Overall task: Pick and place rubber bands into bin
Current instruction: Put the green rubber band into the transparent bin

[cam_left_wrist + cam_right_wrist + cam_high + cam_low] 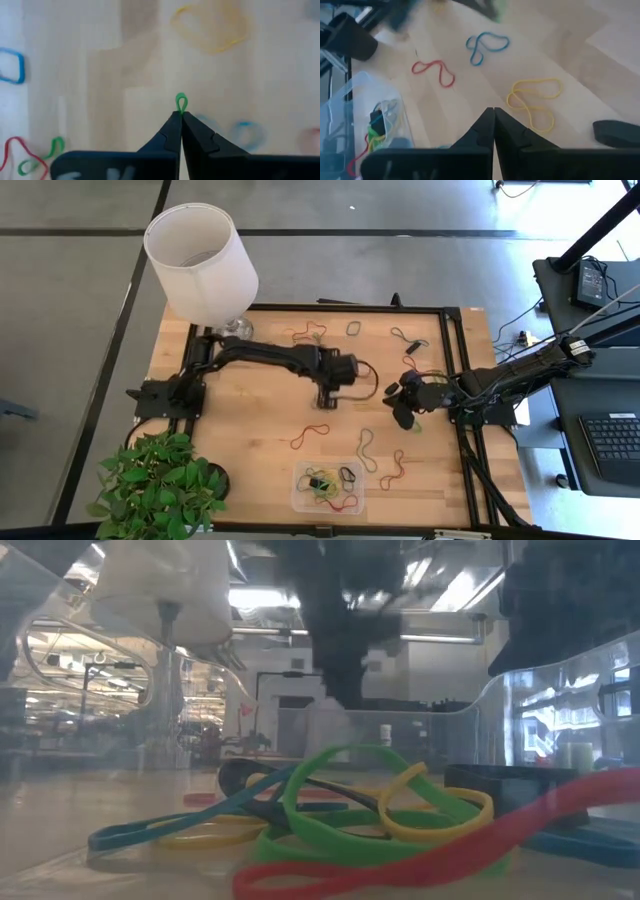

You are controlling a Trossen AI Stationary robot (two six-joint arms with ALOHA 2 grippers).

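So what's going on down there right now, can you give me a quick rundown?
Left gripper shut on a green rubber band, mid-table. Right gripper shut, empty, waiting at the right. Bin holds several bands; more lie loose. Nothing in the way.

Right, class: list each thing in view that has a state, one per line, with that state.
left hand: shut on a green rubber band, over the table's middle.
right hand: shut, holding nothing, over the table's right side.
bin: open-topped, several bands inside.
loose rubber bands: scattered flat on the table.
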